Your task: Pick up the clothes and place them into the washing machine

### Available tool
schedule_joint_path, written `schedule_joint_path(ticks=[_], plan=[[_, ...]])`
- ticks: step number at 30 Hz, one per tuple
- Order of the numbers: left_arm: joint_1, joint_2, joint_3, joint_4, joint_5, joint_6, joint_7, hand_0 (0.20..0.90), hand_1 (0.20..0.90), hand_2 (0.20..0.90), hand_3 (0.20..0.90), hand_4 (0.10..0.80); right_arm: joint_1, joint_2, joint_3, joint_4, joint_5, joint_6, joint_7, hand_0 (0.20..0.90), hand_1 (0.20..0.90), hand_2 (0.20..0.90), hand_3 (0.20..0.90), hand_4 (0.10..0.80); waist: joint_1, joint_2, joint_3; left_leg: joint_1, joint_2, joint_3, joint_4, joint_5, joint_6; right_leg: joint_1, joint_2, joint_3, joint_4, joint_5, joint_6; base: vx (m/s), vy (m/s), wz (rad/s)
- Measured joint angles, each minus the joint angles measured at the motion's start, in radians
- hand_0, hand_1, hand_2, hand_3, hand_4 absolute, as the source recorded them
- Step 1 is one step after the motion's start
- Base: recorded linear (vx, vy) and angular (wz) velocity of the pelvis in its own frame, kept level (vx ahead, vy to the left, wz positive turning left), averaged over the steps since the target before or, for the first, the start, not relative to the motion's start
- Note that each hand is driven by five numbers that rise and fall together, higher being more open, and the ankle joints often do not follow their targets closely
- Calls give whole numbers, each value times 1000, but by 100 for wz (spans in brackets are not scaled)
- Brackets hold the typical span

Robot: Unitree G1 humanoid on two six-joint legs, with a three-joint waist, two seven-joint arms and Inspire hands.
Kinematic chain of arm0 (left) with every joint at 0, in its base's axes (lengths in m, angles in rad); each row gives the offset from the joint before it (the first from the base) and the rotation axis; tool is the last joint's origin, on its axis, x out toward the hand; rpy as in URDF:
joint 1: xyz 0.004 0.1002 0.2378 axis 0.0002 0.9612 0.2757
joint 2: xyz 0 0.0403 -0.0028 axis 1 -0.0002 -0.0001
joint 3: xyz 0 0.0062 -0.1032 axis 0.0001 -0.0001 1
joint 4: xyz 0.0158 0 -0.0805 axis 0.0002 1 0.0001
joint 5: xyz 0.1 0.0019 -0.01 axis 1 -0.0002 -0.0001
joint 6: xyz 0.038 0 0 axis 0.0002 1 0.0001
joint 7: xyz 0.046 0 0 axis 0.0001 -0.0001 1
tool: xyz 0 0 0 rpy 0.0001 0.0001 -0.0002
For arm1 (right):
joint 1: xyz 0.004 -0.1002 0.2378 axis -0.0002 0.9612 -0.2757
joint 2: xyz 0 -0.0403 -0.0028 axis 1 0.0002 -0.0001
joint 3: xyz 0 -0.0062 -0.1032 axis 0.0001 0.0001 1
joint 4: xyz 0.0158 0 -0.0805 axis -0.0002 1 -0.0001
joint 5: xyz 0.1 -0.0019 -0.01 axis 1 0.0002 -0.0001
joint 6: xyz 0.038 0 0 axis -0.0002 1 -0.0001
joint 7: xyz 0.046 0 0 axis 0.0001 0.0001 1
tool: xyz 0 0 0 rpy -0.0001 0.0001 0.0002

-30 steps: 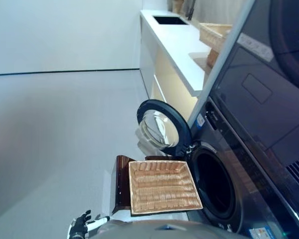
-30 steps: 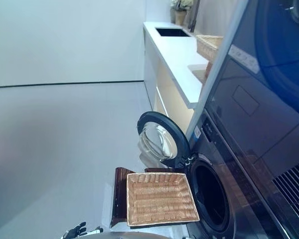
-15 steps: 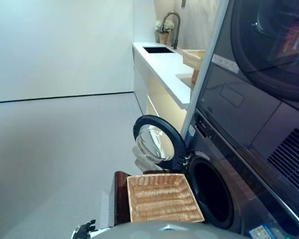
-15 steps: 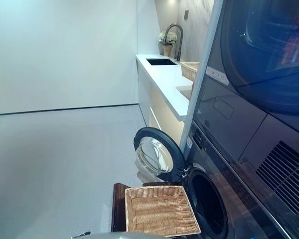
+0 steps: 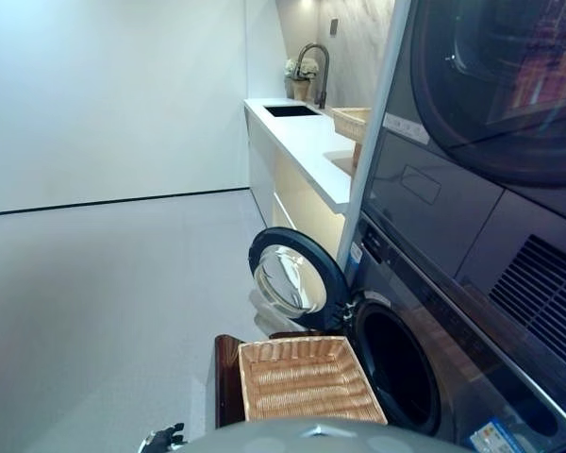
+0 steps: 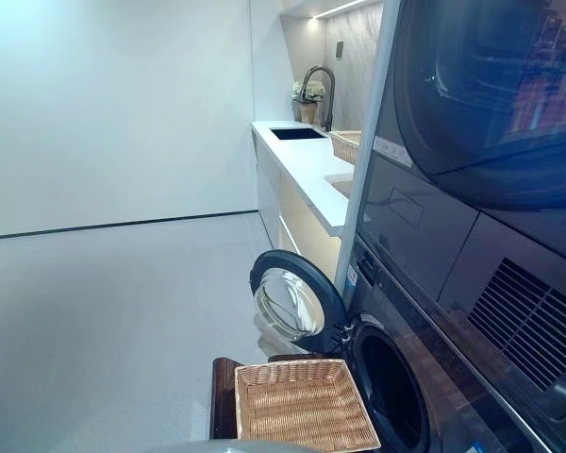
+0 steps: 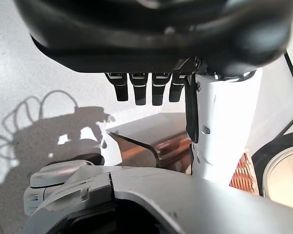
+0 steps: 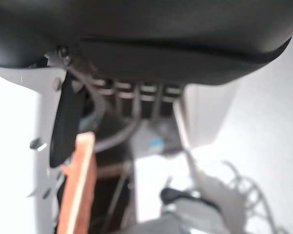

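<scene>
Left wrist view: my left hand (image 7: 151,48) hangs with fingers (image 7: 139,90) straight and released, holding nothing; my right hand (image 8: 136,53) looks equally empty. No clothes show anywhere. Beyond, the wicker basket (image 5: 307,382) sits bare beside the washing machine (image 5: 401,368), door (image 5: 292,278) open. Loading appears done. Grey floor (image 5: 104,283), white bench (image 5: 302,137).

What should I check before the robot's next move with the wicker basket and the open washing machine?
1. Round glass washing machine door swung open: ok.
2. Dark drum opening unobstructed: ok.
3. Clothes in the rectangular woven wicker basket: not ok, it looks empty.
4. Clothes already inside the drum: cannot tell, too dark.
5. Left hand empty, fingers straight: ok.
6. Right hand empty: ok.
</scene>
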Motion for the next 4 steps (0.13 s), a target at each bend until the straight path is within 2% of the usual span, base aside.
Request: schedule_joint_path(ticks=[4], plan=[[3, 0, -1, 0, 0, 2, 0, 900, 900, 900, 900, 800, 0, 0, 3, 0, 0, 15, 0, 900, 900, 900, 900, 800, 0, -1, -8, 0, 0, 0, -1, 0, 0, 0, 0, 0, 0, 0, -1, 0, 0, 0]])
